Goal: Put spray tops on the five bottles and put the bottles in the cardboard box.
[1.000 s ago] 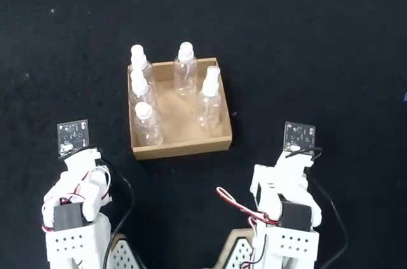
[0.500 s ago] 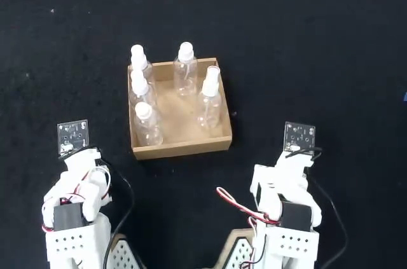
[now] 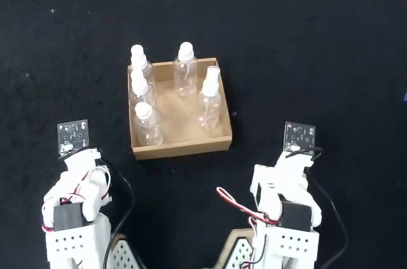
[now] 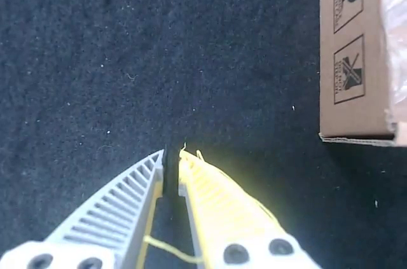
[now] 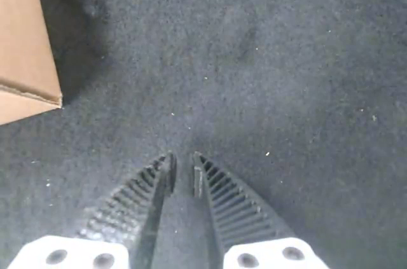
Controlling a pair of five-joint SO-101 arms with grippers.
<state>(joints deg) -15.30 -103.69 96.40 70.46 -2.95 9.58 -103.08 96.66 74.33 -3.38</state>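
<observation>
The brown cardboard box (image 3: pixel 181 147) sits on the black table (image 3: pixel 318 59), ahead of both arms and between them. The five clear plastic bottles with white spray tops (image 3: pixel 210 100) stand upright in it, I think, though the back two are hard to judge. The left gripper (image 4: pixel 172 154) is pinched closed on nothing. The right gripper (image 5: pixel 182 164) is nearly closed, with a thin gap, and empty. The job looks done.
</observation>
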